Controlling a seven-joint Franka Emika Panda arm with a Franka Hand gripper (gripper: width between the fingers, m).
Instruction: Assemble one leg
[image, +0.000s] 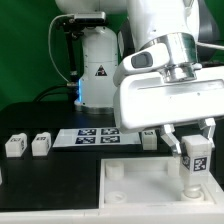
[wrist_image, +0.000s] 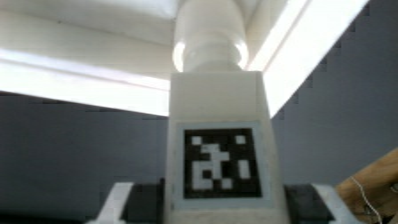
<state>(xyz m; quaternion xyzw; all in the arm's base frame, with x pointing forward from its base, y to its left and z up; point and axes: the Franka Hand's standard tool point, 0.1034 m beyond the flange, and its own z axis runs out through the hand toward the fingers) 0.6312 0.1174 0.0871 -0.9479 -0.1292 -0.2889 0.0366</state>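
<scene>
Over the white panel's (image: 125, 185) corner, at the exterior view's right, I hold the leg (image: 195, 165) upright, its long axis vertical and its tag facing outward. My gripper (image: 192, 142) is clamped on its upper part, with the fingers (wrist_image: 121, 204) pressed against opposite sides. I cannot tell whether its lower end touches the panel. I count four legs: mine and three loose legs (image: 14, 146) on the black table (image: 40, 118), the third just beside the one marker board (image: 95, 137).
</scene>
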